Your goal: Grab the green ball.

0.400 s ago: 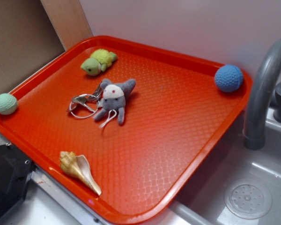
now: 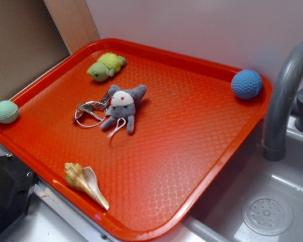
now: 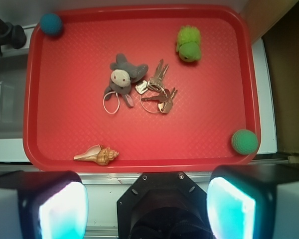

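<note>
The small mint-green knitted ball [image 3: 244, 141] sits in a corner of the red plastic tray [image 3: 139, 134], against its rim; the fingers [image 3: 231, 209] stand spread, high above; they should descend centred, clear of the rim.

On the tray [image 2: 192, 166], one ball [image 2: 6, 111] sits in a corner and another ball [image 2: 246, 83] in the opposite corner. The toy mouse [image 2: 122, 106] lies in the middle, keys [image 2: 90, 111] touching it.
</note>
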### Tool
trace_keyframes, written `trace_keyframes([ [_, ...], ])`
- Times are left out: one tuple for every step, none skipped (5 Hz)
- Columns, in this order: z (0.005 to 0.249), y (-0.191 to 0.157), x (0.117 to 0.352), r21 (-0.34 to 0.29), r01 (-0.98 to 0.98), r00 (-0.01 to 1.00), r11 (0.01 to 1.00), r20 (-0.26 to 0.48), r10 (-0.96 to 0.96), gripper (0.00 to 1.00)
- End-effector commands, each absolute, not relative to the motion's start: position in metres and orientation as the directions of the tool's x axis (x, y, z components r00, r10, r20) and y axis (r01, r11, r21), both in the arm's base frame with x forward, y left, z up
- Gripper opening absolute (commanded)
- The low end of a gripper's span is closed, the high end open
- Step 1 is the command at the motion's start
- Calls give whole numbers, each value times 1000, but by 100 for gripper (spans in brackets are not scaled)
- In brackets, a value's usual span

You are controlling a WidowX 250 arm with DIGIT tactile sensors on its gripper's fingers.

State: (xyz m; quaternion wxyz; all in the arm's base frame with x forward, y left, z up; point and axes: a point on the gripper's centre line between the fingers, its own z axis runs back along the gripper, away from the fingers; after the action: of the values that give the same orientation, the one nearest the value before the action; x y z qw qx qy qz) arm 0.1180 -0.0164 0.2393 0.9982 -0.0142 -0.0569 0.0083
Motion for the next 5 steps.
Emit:
trace_keyframes([
  [164, 32, 134, 108, 193, 975, 975, 89, -202, 100],
  [129, 56, 137, 114, 217, 975, 969, 13, -220, 100],
  [89, 87, 136, 125, 254, 967, 959, -51, -249, 100],
  [65, 101, 132, 162, 319, 948, 934, -51, -315, 100],
  [44, 98, 135, 190, 395, 918, 899, -58, -392, 100],
])
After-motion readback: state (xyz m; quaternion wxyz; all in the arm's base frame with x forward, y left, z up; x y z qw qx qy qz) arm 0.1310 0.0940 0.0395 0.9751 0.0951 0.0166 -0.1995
